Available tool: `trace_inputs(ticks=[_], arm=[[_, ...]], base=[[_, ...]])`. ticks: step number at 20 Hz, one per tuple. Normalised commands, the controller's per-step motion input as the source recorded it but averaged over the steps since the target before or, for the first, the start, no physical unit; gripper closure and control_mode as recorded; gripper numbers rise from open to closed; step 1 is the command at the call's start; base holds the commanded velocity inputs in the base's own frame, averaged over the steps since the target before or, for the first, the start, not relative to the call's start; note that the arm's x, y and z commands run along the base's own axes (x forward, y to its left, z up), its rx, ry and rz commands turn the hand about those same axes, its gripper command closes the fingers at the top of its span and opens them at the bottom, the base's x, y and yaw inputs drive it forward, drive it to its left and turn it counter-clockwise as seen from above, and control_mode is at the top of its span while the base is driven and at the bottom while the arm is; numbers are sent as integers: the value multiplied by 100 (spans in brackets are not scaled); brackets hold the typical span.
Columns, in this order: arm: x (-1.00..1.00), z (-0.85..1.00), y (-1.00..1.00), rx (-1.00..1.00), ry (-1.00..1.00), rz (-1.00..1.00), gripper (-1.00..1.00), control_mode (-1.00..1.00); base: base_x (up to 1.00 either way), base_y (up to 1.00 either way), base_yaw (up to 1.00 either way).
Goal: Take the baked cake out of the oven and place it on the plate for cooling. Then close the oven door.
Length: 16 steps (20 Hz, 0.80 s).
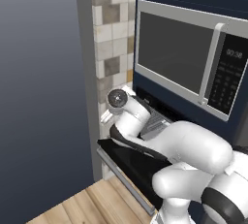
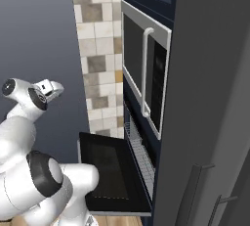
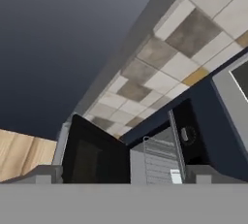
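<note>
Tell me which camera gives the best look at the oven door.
The right base view: the oven door lies dropped open, glass face up. The left base view has the arm covering most of it; the hand view shows it tilted at the bottom.

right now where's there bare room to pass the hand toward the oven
Free: above the dropped oven door, between the tiled wall and the microwave. Crowded: the oven mouth, where wire racks fill the opening. The gripper is open.

Kitchen, wall oven point(image 2: 139, 159), microwave point(image 1: 191, 56), tiled wall point(image 2: 97, 49)
</note>
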Motion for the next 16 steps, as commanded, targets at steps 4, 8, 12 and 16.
trace_inputs(ticks=[4, 8, 12, 16], arm=[[-61, 0, 55, -29, 2, -13, -100, -100], [-47, -17, 43, -33, 0, -19, -100, -100], [-18, -29, 33, -33, 0, -21, -100, -100], [-9, -47, 18, -31, 0, -22, -100, -100]], base=[[0, 0, 0], [0, 0, 0], [0, 0, 0], [0, 0, 0]])
